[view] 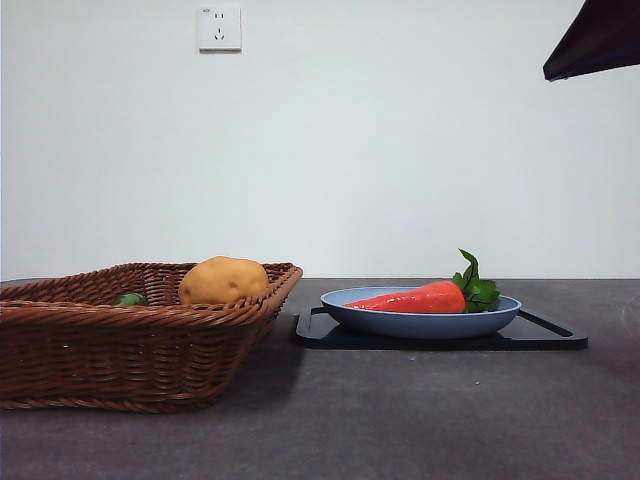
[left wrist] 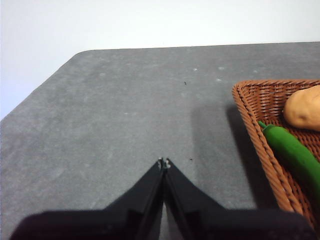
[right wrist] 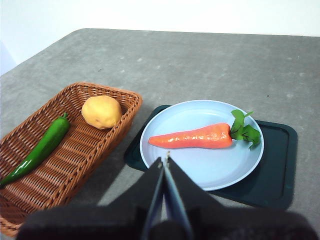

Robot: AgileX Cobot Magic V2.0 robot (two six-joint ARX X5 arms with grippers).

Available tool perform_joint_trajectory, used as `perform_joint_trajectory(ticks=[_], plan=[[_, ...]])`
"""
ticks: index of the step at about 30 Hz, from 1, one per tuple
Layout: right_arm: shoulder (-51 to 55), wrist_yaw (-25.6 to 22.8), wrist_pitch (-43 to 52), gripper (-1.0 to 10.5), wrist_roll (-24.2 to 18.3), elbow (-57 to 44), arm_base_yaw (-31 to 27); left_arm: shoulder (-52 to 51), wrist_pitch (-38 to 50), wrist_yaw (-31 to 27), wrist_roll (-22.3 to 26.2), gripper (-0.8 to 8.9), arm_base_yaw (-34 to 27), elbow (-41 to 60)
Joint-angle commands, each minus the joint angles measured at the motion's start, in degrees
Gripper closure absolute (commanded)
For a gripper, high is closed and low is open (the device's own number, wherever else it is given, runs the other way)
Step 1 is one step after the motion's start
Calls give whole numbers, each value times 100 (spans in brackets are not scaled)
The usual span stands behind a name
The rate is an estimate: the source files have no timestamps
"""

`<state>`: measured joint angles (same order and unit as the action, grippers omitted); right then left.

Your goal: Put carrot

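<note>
The carrot [view: 415, 298] is orange-red with green leaves and lies on a light blue plate [view: 420, 322] that sits on a dark tray [view: 545, 337]. In the right wrist view the carrot [right wrist: 192, 137] lies across the plate [right wrist: 210, 167], leaves toward the tray's right side. My right gripper [right wrist: 164, 159] is shut and empty, held high, short of the plate and to its right; it shows as a dark tip [view: 595, 40] at the top right of the front view. My left gripper [left wrist: 164, 162] is shut and empty over bare table beside the basket.
A brown wicker basket [view: 60, 335] stands at the left with a yellow-brown potato [view: 222, 280] and a green pepper [right wrist: 42, 147] in it. The basket's rim [left wrist: 252, 130] lies close to the left gripper. The dark tray [right wrist: 277, 175] nearly touches the basket.
</note>
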<state>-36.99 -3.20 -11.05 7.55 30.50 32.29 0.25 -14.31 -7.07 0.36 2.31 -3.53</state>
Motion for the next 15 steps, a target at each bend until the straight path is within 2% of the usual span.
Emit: perform_joint_trajectory(ticks=[1,4,15], plan=[[-22,-22,52,943,52,35,39,-20,68,4,-83,805,-17,164],[-22,-22,52,943,52,35,39,-20,190,26,-232,805,-13,199],[-22,-22,50,943,52,35,39,-20,269,0,-225,805,-15,199]])
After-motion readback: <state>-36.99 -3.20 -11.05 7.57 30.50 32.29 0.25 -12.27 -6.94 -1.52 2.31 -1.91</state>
